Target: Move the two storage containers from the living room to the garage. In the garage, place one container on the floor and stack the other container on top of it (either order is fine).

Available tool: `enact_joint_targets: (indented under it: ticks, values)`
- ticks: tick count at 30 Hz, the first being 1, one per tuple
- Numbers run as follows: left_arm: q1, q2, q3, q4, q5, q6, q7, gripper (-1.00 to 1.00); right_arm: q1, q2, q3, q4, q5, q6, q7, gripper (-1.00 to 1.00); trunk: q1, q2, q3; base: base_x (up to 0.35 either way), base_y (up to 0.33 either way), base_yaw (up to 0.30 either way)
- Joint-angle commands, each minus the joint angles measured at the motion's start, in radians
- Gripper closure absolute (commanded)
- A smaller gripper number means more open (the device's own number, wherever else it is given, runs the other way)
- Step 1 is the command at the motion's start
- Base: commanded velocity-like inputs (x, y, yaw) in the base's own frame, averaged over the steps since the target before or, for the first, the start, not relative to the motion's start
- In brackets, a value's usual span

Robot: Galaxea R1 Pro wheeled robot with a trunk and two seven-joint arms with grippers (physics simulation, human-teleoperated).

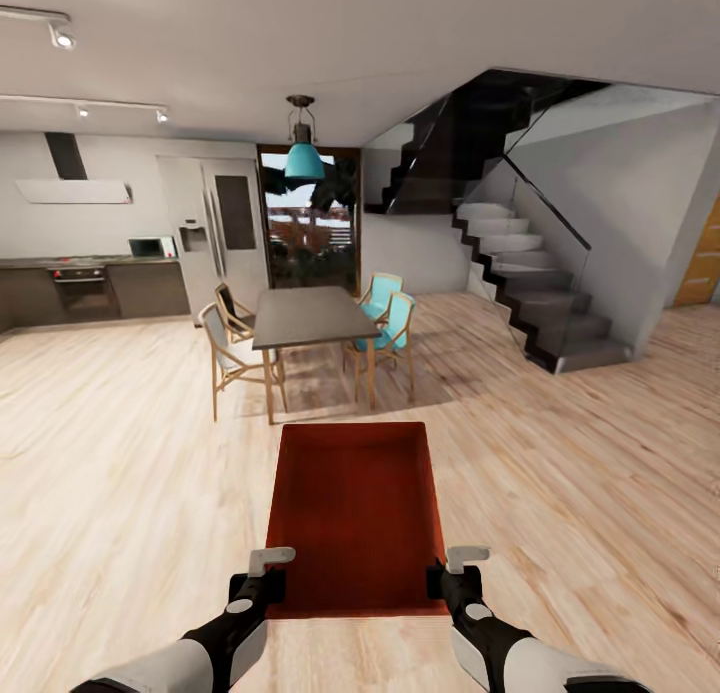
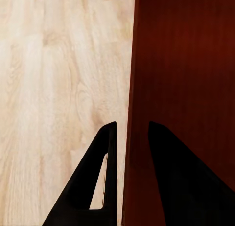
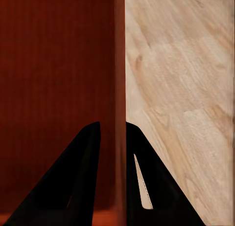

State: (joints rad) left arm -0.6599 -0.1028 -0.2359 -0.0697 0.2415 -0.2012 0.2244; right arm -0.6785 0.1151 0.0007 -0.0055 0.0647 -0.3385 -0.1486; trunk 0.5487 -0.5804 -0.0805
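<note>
A home: kitchen units (image 1: 90, 288), dining table (image 1: 310, 318), staircase (image 1: 530, 283).

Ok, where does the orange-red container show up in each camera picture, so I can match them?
Head view: the container sits low in the middle, held between both arms.
Left wrist view: its side wall stands between the left claw's fingers.
Right wrist view: its other wall stands between the right claw's fingers.
Shared landmark: the light wood floor.
</note>
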Motion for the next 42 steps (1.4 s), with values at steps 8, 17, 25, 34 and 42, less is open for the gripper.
enact_joint_targets:
  ticks: [8, 17, 25, 34, 42]
  values:
    - [-0.001, 0.000, -0.020, 0.000, 0.004, -0.007, 0.015, 1.00, -0.001, 0.009, 0.004, 0.004, -0.011, -0.004, -0.003, 1.00, 0.001, -0.002, -0.002, 0.321, 0.000, -0.233]
    - [-0.001, 0.000, -0.020, 0.001, 0.004, -0.006, 0.013, 1.00, -0.001, 0.009, 0.005, 0.004, -0.011, -0.004, -0.003, 1.00, 0.001, -0.002, -0.002, 0.321, 0.000, -0.234]
    - [-0.001, -0.001, -0.020, 0.001, 0.002, -0.003, 0.013, 1.00, -0.001, 0.009, 0.005, 0.004, -0.011, -0.004, -0.003, 1.00, 0.001, -0.002, -0.002, 0.321, 0.000, -0.234]
    - [-0.001, 0.000, -0.022, 0.001, 0.002, -0.005, 0.013, 1.00, -0.001, 0.009, 0.004, 0.004, -0.011, -0.004, -0.003, 1.00, 0.001, -0.002, -0.002, 0.321, 0.000, -0.235]
    - [-0.001, 0.000, -0.021, 0.001, 0.002, -0.006, 0.013, 1.00, -0.001, 0.009, 0.004, 0.004, -0.011, -0.004, -0.003, 1.00, 0.001, -0.002, -0.002, 0.321, 0.000, -0.236]
